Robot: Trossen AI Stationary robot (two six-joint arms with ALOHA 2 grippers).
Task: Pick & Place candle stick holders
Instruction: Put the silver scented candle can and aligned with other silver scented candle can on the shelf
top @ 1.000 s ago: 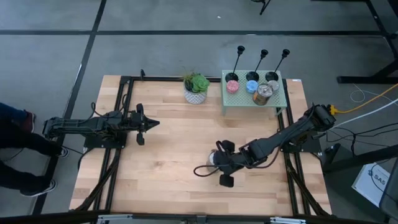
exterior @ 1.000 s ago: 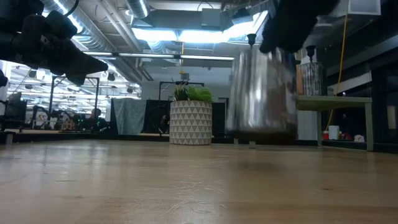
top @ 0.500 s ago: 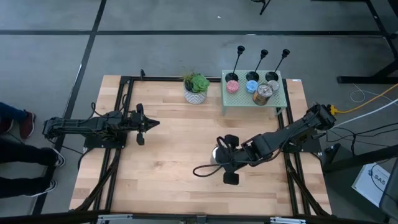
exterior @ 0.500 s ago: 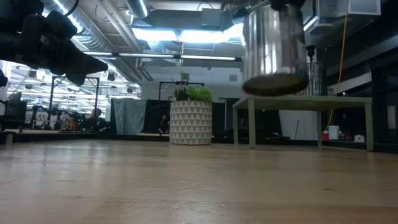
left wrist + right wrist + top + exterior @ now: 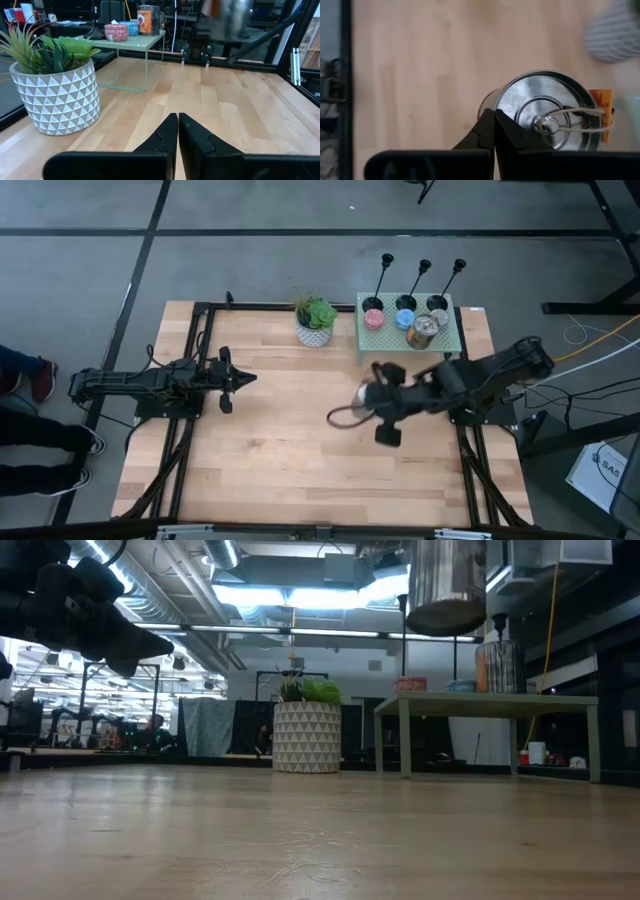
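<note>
**Tin rises, holders untouched**

While the three candle stick holders [image 5: 424, 275] stand along the far edge of the green shelf [image 5: 372, 340] at the bench's [image 5: 270, 430] far right corner, the right tool [image 5: 372, 402] has lifted a silver tin [image 5: 447, 585] clear of the bench, pinching its rim. That advances nothing for the holders. On the shelf sit pink and blue candles and another tin. The left tool [image 5: 177, 131] waits closed near the left edge.

Three candle stick holders [image 5: 384, 268] — two silver tins [image 5: 424, 329] — one potted plant [image 5: 316, 320], one green shelf [image 5: 452, 338]
</note>
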